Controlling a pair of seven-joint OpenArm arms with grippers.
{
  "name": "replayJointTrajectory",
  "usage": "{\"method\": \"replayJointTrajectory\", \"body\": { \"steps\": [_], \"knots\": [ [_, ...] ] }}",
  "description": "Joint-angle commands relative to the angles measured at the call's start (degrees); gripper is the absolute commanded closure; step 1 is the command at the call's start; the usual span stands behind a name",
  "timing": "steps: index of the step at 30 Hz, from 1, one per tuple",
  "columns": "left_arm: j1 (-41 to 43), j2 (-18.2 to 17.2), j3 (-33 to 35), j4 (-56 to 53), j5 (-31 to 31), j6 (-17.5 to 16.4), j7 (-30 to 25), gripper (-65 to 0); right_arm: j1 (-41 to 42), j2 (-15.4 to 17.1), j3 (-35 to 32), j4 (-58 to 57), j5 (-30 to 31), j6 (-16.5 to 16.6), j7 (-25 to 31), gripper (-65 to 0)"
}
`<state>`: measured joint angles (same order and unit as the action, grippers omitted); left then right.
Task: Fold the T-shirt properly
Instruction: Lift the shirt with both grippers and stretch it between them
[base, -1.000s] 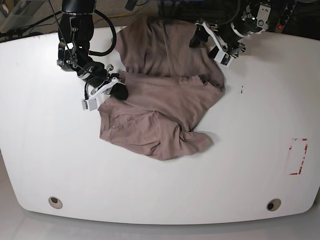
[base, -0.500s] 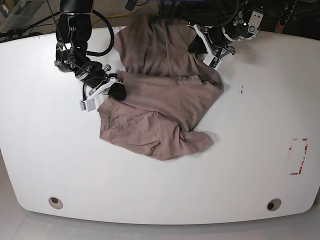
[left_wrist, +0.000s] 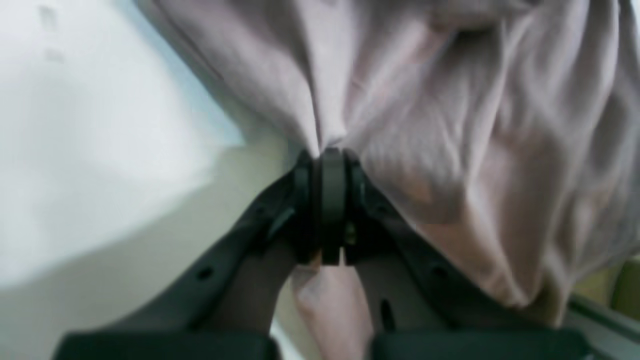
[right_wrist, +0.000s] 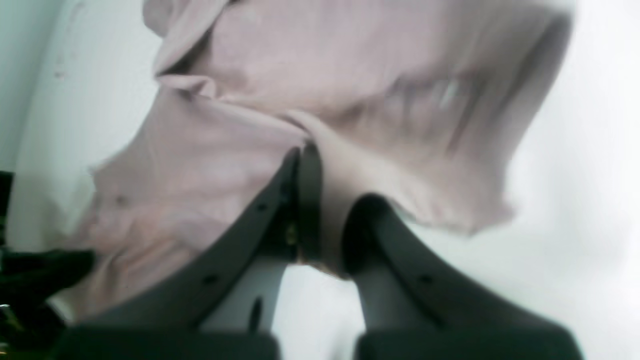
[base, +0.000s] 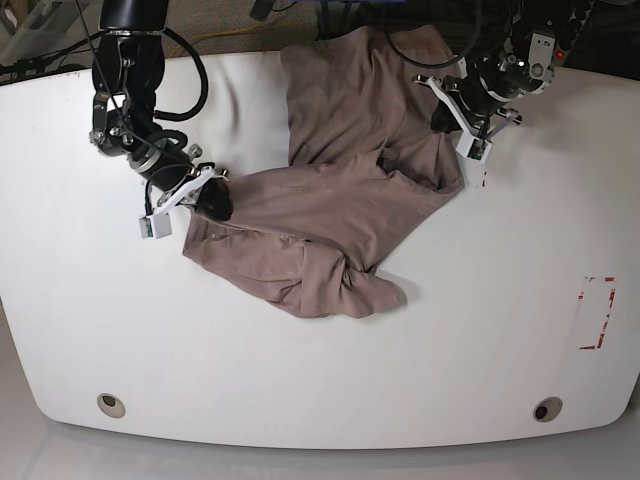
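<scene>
T-shirt (base: 330, 210) on table (base: 150, 330), between end effectors

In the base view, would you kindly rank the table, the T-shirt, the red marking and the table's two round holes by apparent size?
1. Table
2. T-shirt
3. Red marking
4. Round holes and: they look alike, so unranked.

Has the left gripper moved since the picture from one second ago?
Yes. In the base view the left gripper, shut on the T-shirt, has shifted toward the small dark mark on the table, pulling the cloth with it.
</scene>
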<state>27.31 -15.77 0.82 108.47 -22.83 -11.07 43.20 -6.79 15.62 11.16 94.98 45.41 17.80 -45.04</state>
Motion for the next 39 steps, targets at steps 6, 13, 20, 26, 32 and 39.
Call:
{"method": "replayJointTrajectory", "body": {
  "steps": [6, 13, 20, 26, 32, 39],
  "knots": [
    [-3.62, -6.69, -2.71, 4.19, -0.95, -0.40, -0.17, -0.6, 4.81, 4.47, 0.31, 1.42, 5.36, 0.26, 1.65, 0.0],
    [-9.07, -12.85, -2.71, 5.60, -0.95, -0.40, -0.17, -0.6, 11.14, 6.93, -1.00, 0.54, 5.45, 0.26, 1.65, 0.0],
    [-16.45, -18.30, -2.71, 5.69, -0.95, -0.49, -0.17, -0.6, 19.84, 9.57, -3.29, -3.95, 5.45, 2.02, 1.65, 0.0],
    [-24.63, -22.43, -3.50, 5.78, -0.95, -4.09, 0.10, -0.6, 31.09, 12.38, -6.89, -8.61, 5.45, 4.75, -0.63, 0.0],
    [-35.97, -23.57, -7.54, 6.92, -0.95, -7.70, 7.57, -0.6, 42.52, 14.41, -10.32, -13.44, 5.45, 4.83, -1.25, 0.0],
    [-52.94, -23.48, -9.57, 6.83, -0.60, -14.73, 18.91, -0.4, 53.07, 14.93, -14.45, -16.25, 5.45, 4.83, -1.25, 0.0]
  ]
}}
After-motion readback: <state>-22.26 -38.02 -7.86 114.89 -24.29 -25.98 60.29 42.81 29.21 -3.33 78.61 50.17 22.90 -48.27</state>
